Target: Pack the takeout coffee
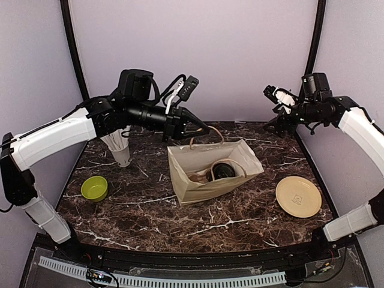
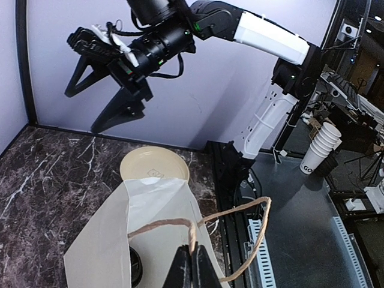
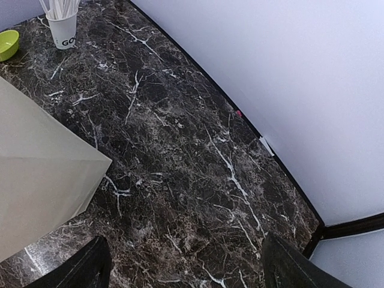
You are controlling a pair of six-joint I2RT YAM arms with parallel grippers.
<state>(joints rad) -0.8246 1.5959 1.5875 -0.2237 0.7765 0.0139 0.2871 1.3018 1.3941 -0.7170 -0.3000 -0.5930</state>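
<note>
- Left end effector [image 2: 192, 258]: jaws shut tight on the twine handle [image 2: 159, 227] of the paper bag [image 1: 204, 186]; it grips nothing else.
- Right end effector [image 1: 275, 111]: jaws spread wide and empty, hovering over the far right of the surface [image 3: 198, 150], well apart from the bag.
- Takeout coffee [image 1: 223, 170]: inside the open bag, its black lid visible through the mouth; whether it stands upright cannot be told.
- Step in hand, as judged: raising the bag by its handle. A slow, straight pull should keep the cup from tipping. With only one handle gripped, the bag may hang askew.
- Surroundings: a cream plate [image 1: 298, 196] lies near the bag on the right. A straw cup [image 1: 120, 153] and a green bowl [image 1: 94, 188] stand to the left. None appears to obstruct a lift.
</note>
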